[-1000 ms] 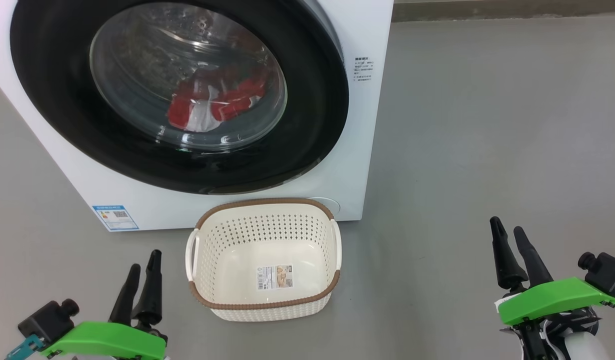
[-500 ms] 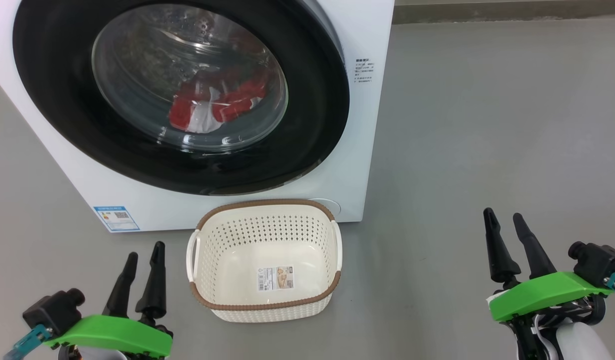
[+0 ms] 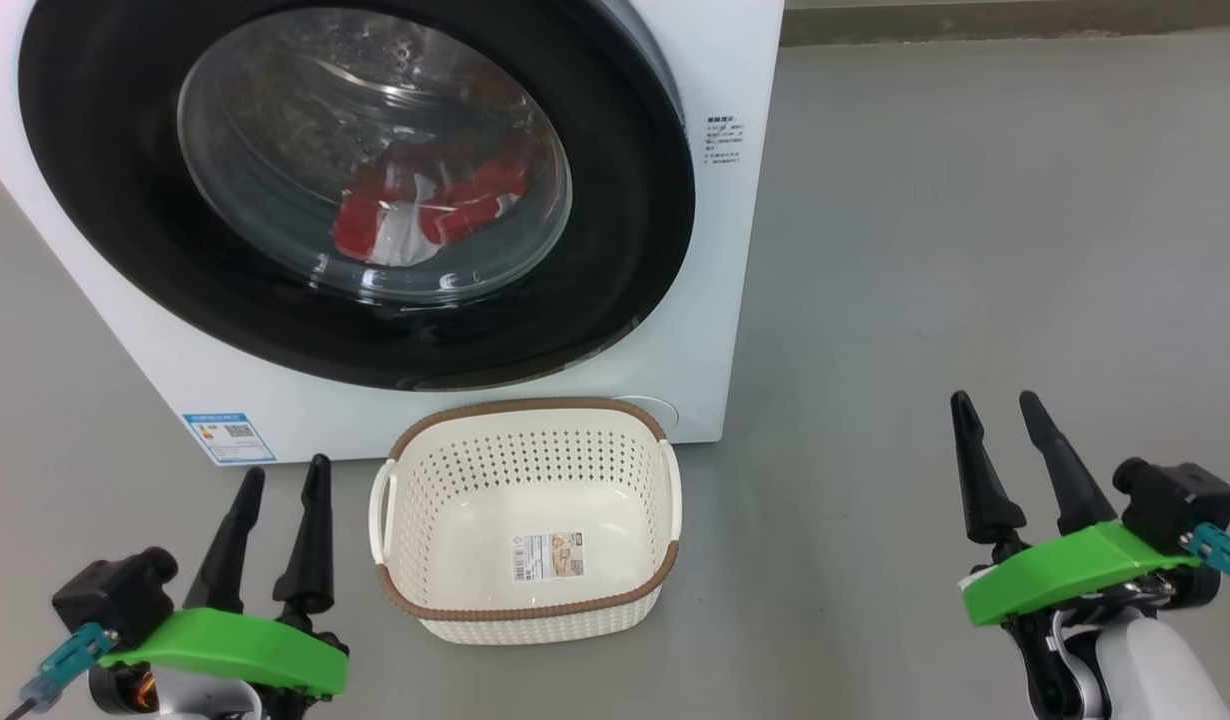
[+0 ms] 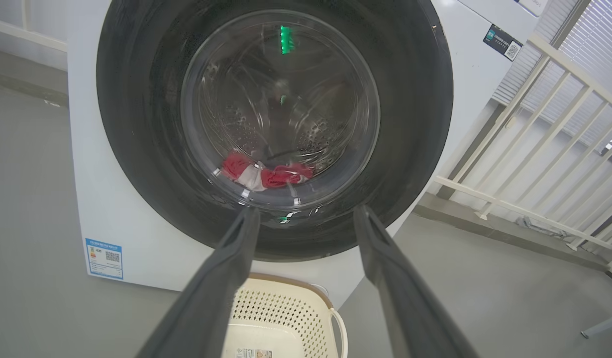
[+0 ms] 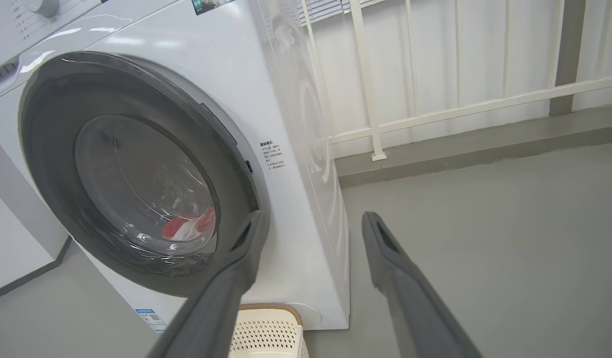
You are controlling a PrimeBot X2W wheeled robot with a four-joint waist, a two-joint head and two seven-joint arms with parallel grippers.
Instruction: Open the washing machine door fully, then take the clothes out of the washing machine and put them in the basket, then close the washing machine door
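Bright, even light with soft shadows; reflections glint on the washing machine door (image 3: 360, 175), and wrist views bow at the edges.

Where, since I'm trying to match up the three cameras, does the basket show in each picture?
Head view: the basket sits at lower centre, right in front of the washing machine.
Left wrist view: the basket is at bottom centre, cut off by the lower edge.
Right wrist view: the basket is at the bottom edge, left of centre.
Shared landmark: the red clothes behind the glass of the door, above the basket in all three.
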